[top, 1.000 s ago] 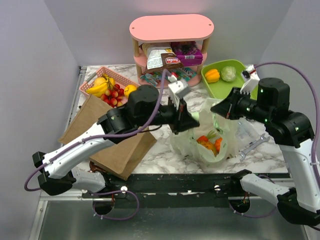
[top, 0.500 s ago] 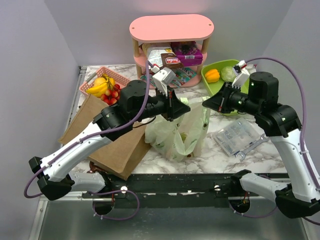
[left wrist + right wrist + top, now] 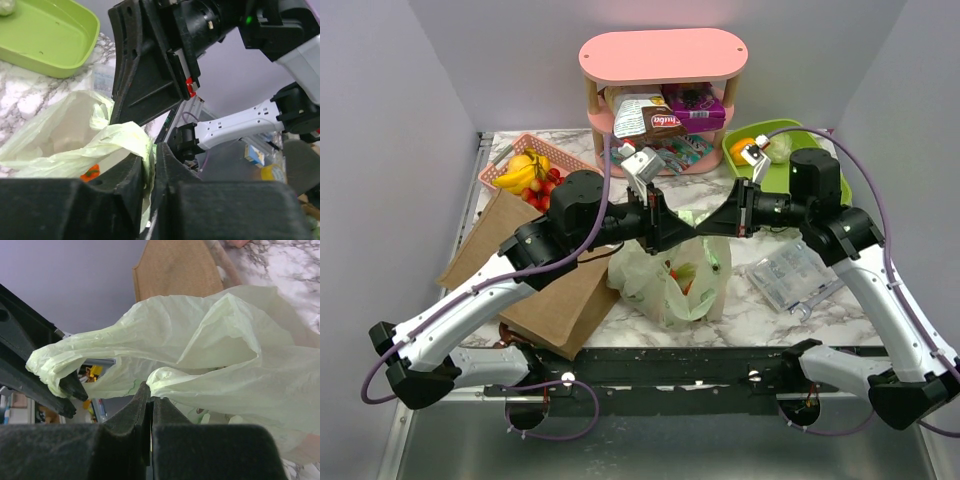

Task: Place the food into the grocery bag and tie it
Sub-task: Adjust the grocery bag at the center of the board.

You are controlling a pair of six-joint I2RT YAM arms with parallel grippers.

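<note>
Left gripper [image 3: 686, 229] pinching one handle of grocery bag [image 3: 660, 290], thin film wadding between nearly closed fingers [image 3: 125, 175]. Right gripper [image 3: 713, 224] clenching other handle, jaws pressing tight on film (fold bunching just above its tips). Both grippers meeting tip to tip, bag hanging directly below them. Orange and red food [image 3: 686, 281] showing through bag, beneath both tips. Snack pack [image 3: 650, 118] and purple box [image 3: 695, 104] sitting on pink shelf [image 3: 663, 55], well beyond both grippers.

Left claw [image 3: 678, 228] and right claw [image 3: 712, 224] now meeting, grocery bag [image 3: 665, 290] drawn narrower
</note>
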